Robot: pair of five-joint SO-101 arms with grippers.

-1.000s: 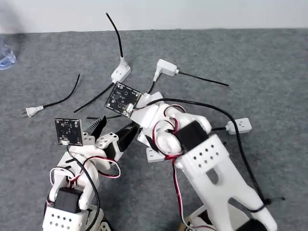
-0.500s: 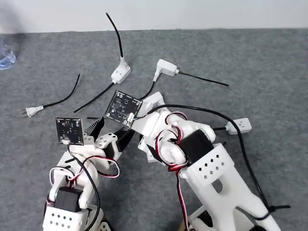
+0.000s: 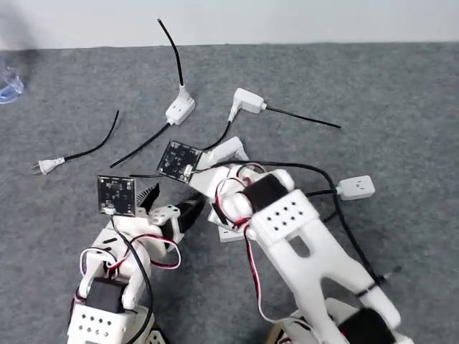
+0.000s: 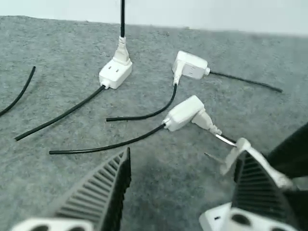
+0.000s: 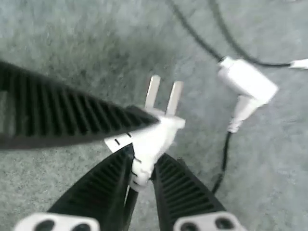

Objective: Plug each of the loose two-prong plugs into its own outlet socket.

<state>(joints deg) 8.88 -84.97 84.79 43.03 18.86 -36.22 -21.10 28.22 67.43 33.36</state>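
I am looking down on a counter (image 3: 401,93) covered in grey felt, with a pale wall behind it. The plug (image 5: 154,132) I am working with is off the felt, clenched in the right tool (image 5: 144,156) near the middle of the counter, its two prongs (image 5: 163,94) pointing away from the wrist. Over the last second the right arm (image 3: 287,222) has swung and pulled its wrist back a little, carrying the plug with it. The left tool (image 3: 115,287) has only dipped slightly, and nothing lying on the felt has moved. I read that as lining up rather than inserting: the prongs are bare and in no socket yet. The right tool's jaws are nearly together, pinching the plug's white body. The left tool (image 4: 186,154) is spread wide and holds nothing; one of its fingers (image 5: 62,115) crosses just beside the plug, and I cannot tell whether they touch. Off to the right of the prongs lies a white outlet that already has a plug in it; the nearest free socket is beneath the held plug. Farther off sit an outlet socket (image 3: 179,109), an angled white adapter (image 3: 246,102), another socket (image 3: 356,188) by the right arm, and a second loose plug (image 3: 41,167) well apart near the left edge.
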